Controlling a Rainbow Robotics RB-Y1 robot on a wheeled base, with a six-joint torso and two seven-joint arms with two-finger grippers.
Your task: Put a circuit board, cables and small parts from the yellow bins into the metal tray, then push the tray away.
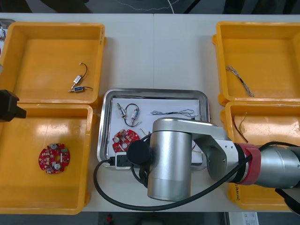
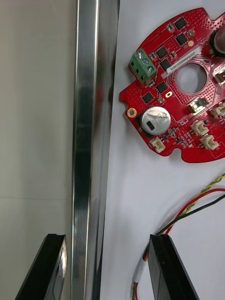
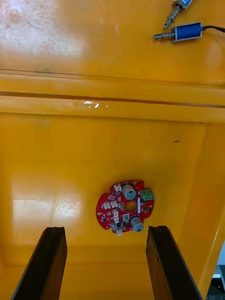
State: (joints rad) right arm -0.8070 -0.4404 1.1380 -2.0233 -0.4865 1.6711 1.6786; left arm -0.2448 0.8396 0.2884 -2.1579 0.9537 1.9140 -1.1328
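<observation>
The metal tray (image 1: 154, 92) sits mid-tabletop (image 1: 131, 51) between the four yellow bins (image 1: 262, 37), with its long axis running left to right across the robot's front. The right hand (image 2: 107, 239) is low at the middle of the tray's near edge and released. Its fingers (image 2: 164, 267) stand apart astride a tray wall, one over bare tabletop and the other over the white lining, grasping nothing. That wall runs left to right between the fingers. Inside the tray, a red circuit board (image 2: 183, 89) lies flat close to the wall, its green terminal block (image 2: 144, 66) turned toward it. A red and yellow cable (image 2: 197, 201) with a black strand slants away from the inner finger, passing just beside the board. Farther back lie small metal parts (image 1: 127, 112) and a thin twisted cable (image 1: 174, 112), laid lengthwise. The right arm (image 1: 173, 159) covers the tray's near edge in the front view. The left hand (image 3: 105, 229) hovers released over the near left bin (image 1: 28, 197), where a second circuit board (image 3: 125, 212) lies flat ahead of its spread fingers (image 3: 51, 262). The far left bin (image 1: 47, 47) holds more small parts (image 1: 77, 88). The far right bin (image 1: 272, 47) holds a twisted cable (image 1: 240, 79).
</observation>
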